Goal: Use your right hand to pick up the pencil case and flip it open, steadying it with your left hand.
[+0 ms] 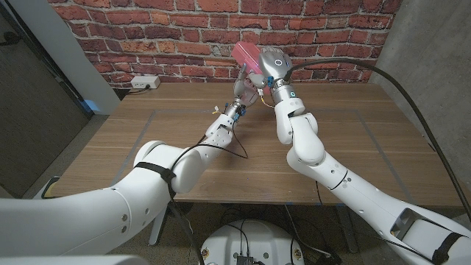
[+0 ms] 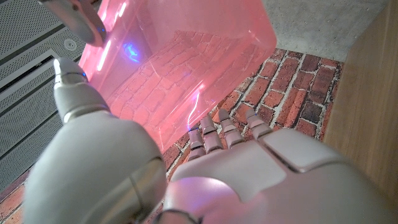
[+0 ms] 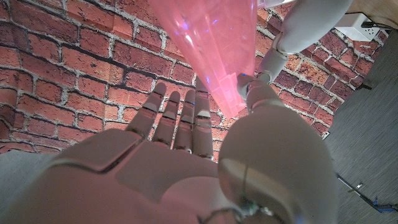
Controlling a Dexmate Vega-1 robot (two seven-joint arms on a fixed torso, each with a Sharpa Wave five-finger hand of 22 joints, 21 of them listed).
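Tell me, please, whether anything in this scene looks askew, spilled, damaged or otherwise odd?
Nothing looks spilled or damaged. The pink translucent pencil case is held tilted in the air above the far side of the wooden table, between the left hand and the right hand. Whether it is open cannot be told.

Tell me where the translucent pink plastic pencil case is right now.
In the head view the translucent pink plastic pencil case is held up in the air above the far middle of the wooden table, between the left hand and right hand, before the brick wall.
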